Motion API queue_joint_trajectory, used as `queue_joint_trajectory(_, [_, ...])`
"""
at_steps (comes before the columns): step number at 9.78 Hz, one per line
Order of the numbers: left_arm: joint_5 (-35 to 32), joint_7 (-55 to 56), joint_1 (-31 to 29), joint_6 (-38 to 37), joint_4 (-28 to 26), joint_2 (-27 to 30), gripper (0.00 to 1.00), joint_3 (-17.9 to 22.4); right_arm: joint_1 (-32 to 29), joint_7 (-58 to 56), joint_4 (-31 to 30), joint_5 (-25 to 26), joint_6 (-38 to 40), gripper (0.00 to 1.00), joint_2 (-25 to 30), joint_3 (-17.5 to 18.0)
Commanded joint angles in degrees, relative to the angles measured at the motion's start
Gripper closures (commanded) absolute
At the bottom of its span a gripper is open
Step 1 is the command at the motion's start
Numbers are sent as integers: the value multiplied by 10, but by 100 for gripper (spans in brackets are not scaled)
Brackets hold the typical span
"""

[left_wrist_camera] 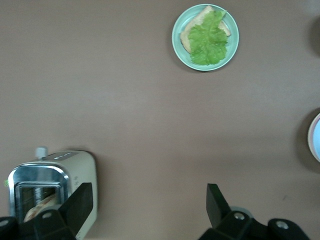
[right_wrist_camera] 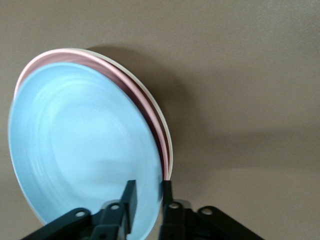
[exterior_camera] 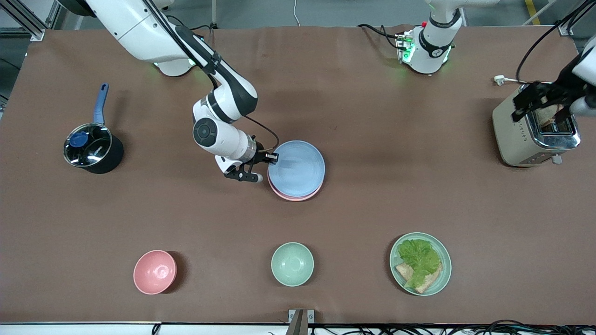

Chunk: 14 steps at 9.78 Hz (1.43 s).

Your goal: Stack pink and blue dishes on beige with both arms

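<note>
- Releasing item: right gripper [exterior_camera: 269,159], fingers opening around the rim of the blue plate [exterior_camera: 296,168] at the edge toward the right arm's end of the table. The right wrist view shows 1 finger on the plate's upper face and 1 under its rim.
- Blue plate: middle of the table, tilted, its edge at the right gripper raised; it sits over the pink plate [exterior_camera: 293,196], offset slightly away from the front camera.
- Pink plate: directly beneath the blue, only a crescent of rim showing on the side nearer the front camera.
- Beige plate [right_wrist_camera: 161,131]: bottom of the stack, seen only in the right wrist view as a thin cream edge under the pink rim.
- Key relation: the stack lies just toward the left arm's end from the right gripper, so the blue plate's remaining travel is a short drop and a slight shift toward the front camera to centre it. Judged: task nearly complete, with release of the blue plate under way.
- Left gripper [exterior_camera: 541,104]: fingers spread wide, holding nothing, over the toaster [exterior_camera: 535,130] at the left arm's end of the table, well apart from the stack. This arm is moving.
- Nearer arm: right, by a wide margin.
- Risk, judged: releasing while tilted could let the blue plate slide off-centre.
</note>
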<state>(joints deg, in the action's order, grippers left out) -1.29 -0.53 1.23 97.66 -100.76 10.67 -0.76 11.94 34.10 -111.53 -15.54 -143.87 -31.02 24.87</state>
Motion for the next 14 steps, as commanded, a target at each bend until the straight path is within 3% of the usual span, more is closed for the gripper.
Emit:
queue_joint_trajectory(1, [-16,4,2,-6,-5,2,0,-5,-10,8,-3,9,19,0,38,5])
queue_joint_trajectory(3, [-13,3,1,-75,95,-47,0,-5,-31,8,-3,16,91,0,112,-1])
queue_joint_trajectory(4, [-7,5,1,-121,156,-86,0,-5,-49,8,-3,47,141,0,166,-7])
queue_joint_trajectory(5, [-7,5,1,-138,186,-103,0,-5,-69,10,3,126,206,0,224,-17])
queue_joint_trajectory(6, [-6,4,1,-138,188,-105,0,-5,-84,7,16,175,258,0,261,-36])
queue_joint_trajectory(7, [-8,5,1,-138,183,-102,0,-4,-85,4,43,191,298,0,288,-85])
queue_joint_trajectory(11, [23,29,-1,-138,178,-96,0,0,-82,-112,187,192,457,0,305,-241])
queue_joint_trajectory(14, [23,30,-10,-138,174,-93,0,-1,-83,-219,265,178,563,0,303,-298])
